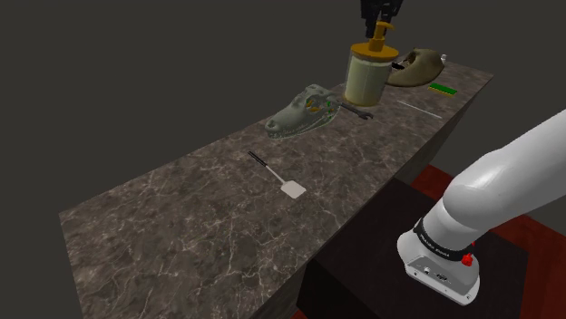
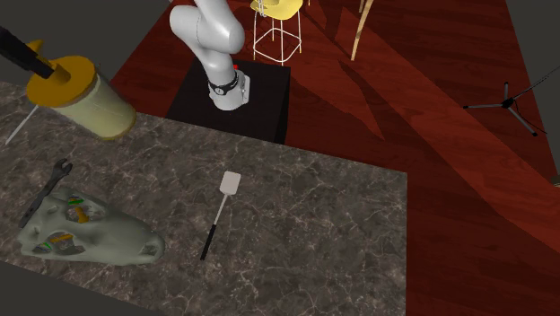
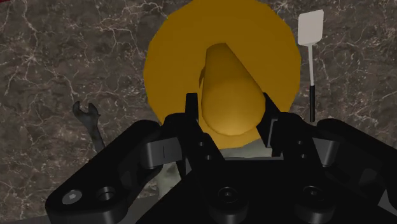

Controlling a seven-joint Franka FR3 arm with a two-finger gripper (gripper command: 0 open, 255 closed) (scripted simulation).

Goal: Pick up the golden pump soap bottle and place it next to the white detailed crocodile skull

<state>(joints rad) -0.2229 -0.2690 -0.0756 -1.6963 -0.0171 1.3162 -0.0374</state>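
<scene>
Clasping soap bottle (image 3: 219,70) (jaws snug)

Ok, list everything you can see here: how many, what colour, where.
soap bottle: one, gold top, pale body, held beside the wrench
crocodile skull: one, grey-green, on the counter
wrench: one, dark grey, between skull and bottle
spatula: one, white blade, black handle, mid-counter
rounded object: one, tan, beside the bottle
counter: one, dark marbled
stool: one, yellow seat, beyond the stand
arm: one, white, on the stand
gripper: one, black, shut on the bottle's pump
</scene>
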